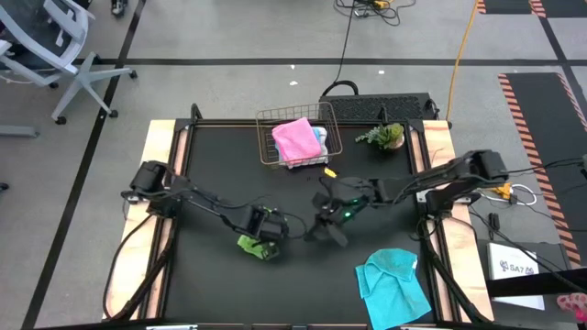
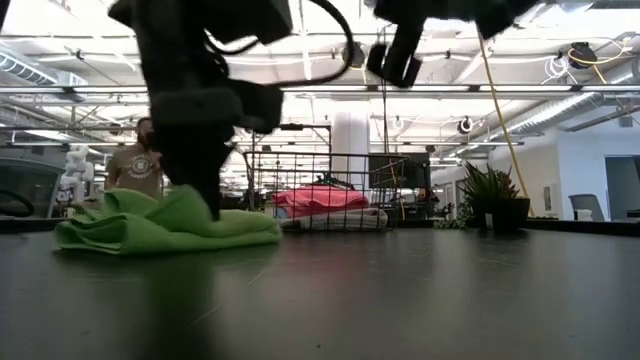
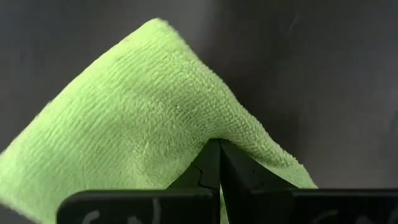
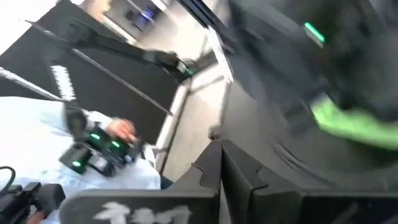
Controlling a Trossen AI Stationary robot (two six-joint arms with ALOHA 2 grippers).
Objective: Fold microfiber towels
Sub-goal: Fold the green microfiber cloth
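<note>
A lime green towel (image 1: 249, 245) lies bunched on the black table left of centre; it also shows in the low view (image 2: 170, 225) and the left wrist view (image 3: 137, 112). My left gripper (image 3: 219, 146) stands over it, shut on it. My right gripper (image 4: 221, 146) is shut and empty, raised above the table's middle (image 1: 332, 225). A cyan-blue towel (image 1: 394, 282) lies crumpled flat at the near right. A pink towel (image 1: 295, 139) lies in the copper wire basket (image 1: 266, 119) on top of other folded cloths, one blue. My left gripper pinches a raised fold of the lime green towel (image 3: 214, 130) between its two fingers; how many layers, I cannot tell. The fingers come from above, pointing down (image 2: 212, 205). The towel rests on the table, slack and bunched around the fingers.
The wire basket stands at the far middle (image 2: 300, 180), a small green plant (image 1: 385, 136) to its right. Bare black tabletop lies between the two arms and the near edge. A person (image 2: 140, 160) shows in the room beyond the table.
</note>
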